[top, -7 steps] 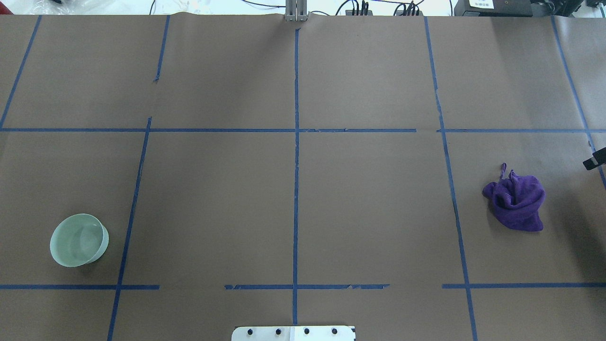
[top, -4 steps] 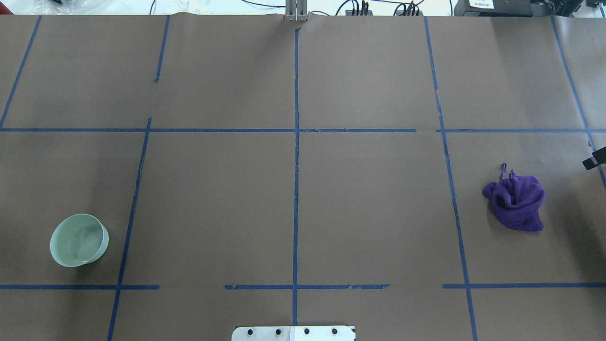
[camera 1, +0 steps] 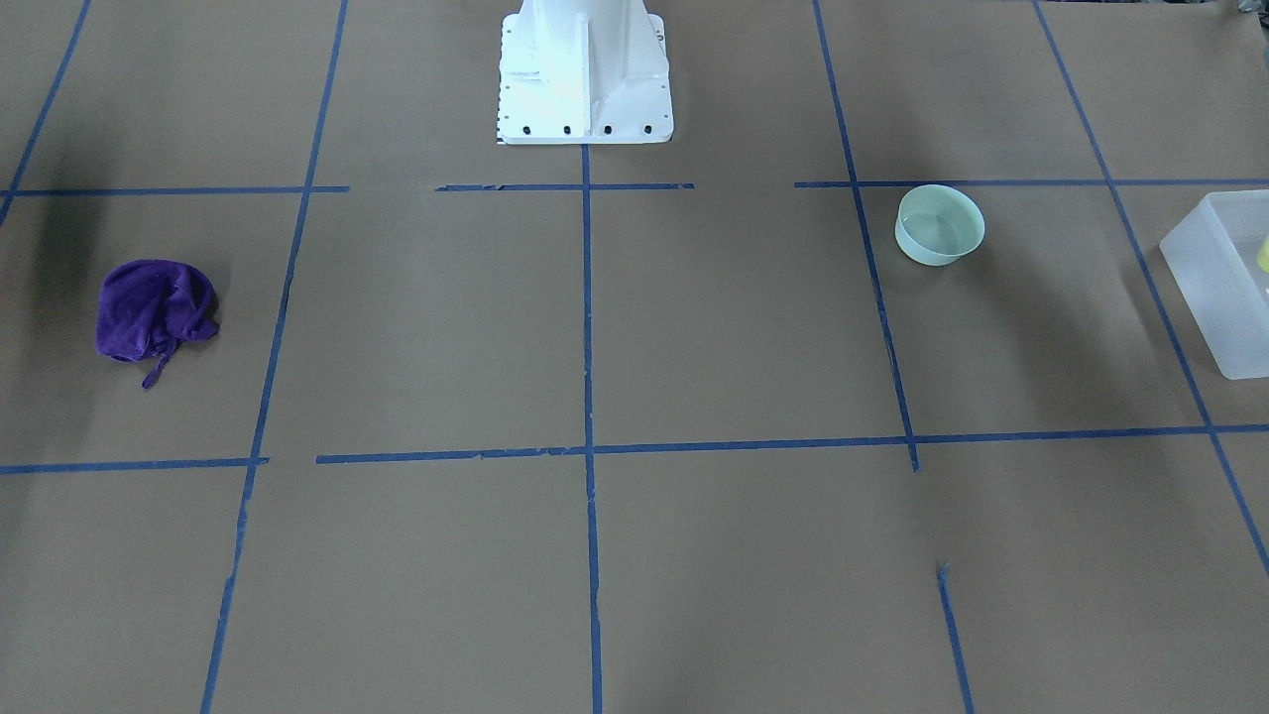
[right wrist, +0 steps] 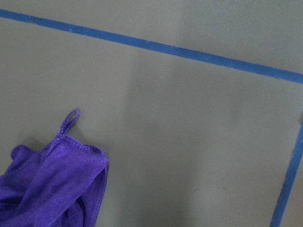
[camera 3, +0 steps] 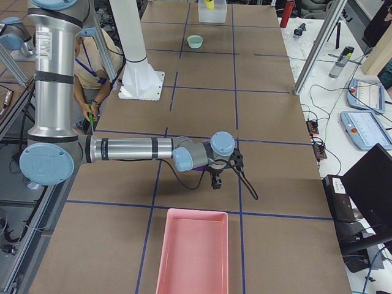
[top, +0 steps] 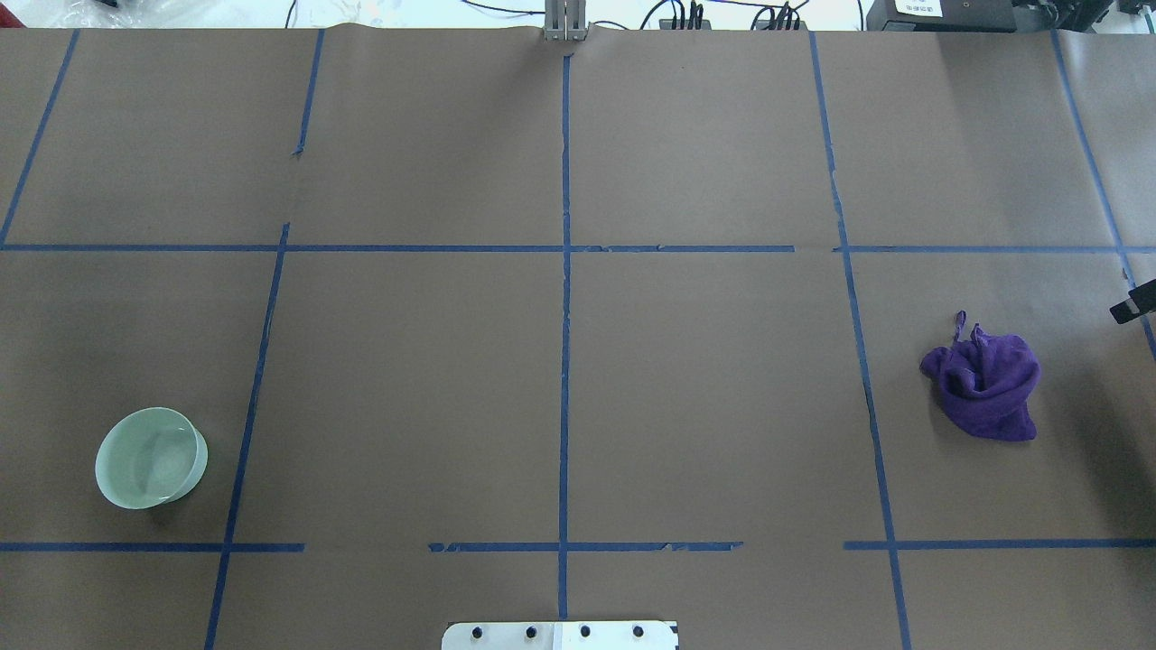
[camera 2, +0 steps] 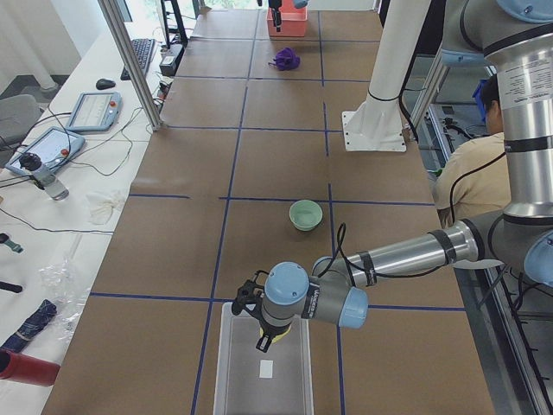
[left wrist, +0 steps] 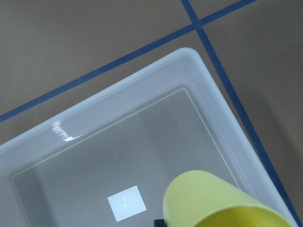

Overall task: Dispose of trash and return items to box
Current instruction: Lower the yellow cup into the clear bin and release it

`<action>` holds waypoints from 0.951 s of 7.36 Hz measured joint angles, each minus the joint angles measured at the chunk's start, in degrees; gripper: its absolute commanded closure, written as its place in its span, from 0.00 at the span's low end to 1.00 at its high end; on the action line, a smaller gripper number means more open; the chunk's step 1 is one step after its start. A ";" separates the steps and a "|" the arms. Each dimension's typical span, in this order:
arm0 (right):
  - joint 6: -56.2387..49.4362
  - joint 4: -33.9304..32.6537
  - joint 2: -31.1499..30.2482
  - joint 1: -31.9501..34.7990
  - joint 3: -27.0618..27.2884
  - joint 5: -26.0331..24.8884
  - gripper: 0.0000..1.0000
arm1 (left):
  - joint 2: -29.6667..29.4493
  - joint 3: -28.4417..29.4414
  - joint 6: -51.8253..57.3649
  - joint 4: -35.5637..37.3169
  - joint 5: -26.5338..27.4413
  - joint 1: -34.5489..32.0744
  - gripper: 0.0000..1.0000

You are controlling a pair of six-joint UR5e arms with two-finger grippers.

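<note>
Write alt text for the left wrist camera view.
A yellow plastic cup fills the lower right corner, in front of an open frosted white bin seen from above, with a small white label on its floor. Brown table paper with blue tape lines lies beyond.

Next to nothing differs in the overhead view. The pale mint-green bowl at the near left and the crumpled purple cloth at the right show no shift from a second ago or half a second ago. The same goes for the small black part at the right edge. At most, the faint sheen inside the bowl looks a shade different. The earlier pictures are all from overhead, but the left gripper has moved down and sideways, while the right gripper has stayed still.
</note>
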 measured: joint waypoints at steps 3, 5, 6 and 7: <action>-0.03 0.00 -0.01 0.00 -0.35 0.31 0.00 | -0.44 4.62 -0.42 -3.21 -3.35 0.19 0.93; -0.07 0.00 -0.07 0.00 -0.45 0.41 0.00 | -0.49 6.07 -0.46 -3.47 -6.26 0.23 0.64; -0.05 -0.02 -0.08 0.02 -0.45 0.42 0.00 | -0.50 6.45 -0.44 -3.49 -7.11 0.23 0.43; -0.04 -0.02 -0.08 0.05 -0.41 0.44 0.00 | -0.49 6.73 -0.38 -3.50 -7.55 0.24 0.21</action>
